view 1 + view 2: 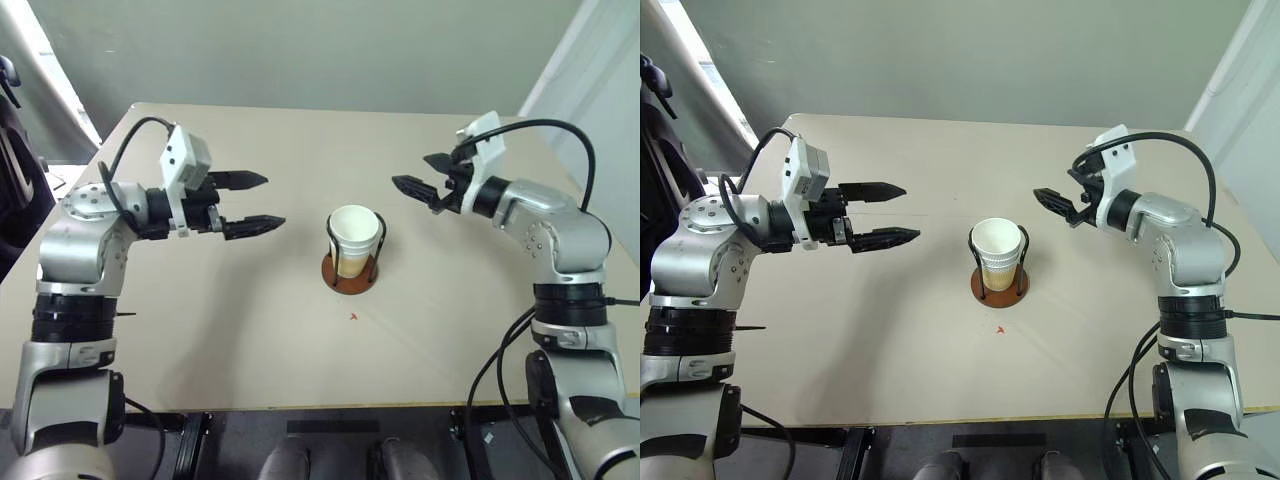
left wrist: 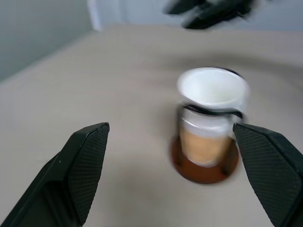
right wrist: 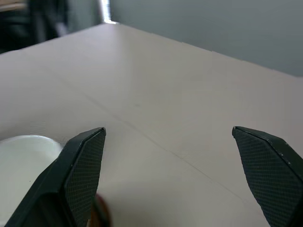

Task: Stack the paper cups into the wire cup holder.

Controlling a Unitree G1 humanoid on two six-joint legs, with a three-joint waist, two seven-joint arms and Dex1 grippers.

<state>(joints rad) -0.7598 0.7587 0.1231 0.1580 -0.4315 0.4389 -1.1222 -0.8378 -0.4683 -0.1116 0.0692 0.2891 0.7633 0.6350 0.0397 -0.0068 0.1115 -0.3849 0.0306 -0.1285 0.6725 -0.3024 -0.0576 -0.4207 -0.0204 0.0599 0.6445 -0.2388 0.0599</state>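
A nested stack of paper cups (image 1: 353,236) stands upright in the wire cup holder (image 1: 340,283) at the middle of the table; its reddish-brown base and black wires show around the tan cup wall. My left gripper (image 1: 272,201) hovers open to the left of the cups, pointing at them, clear of them and with nothing between its fingers. My right gripper (image 1: 410,170) hovers open to the right and slightly behind the cups, also with nothing in it. The left wrist view looks straight at the cups (image 2: 213,90) and the holder base (image 2: 203,172). A white cup rim (image 3: 23,151) shows in the right wrist view.
The beige table (image 1: 250,340) carries nothing but the holder and a small red mark (image 1: 353,317) in front of it. A grey wall stands behind the table's far edge. Dark gear sits off the table's left side.
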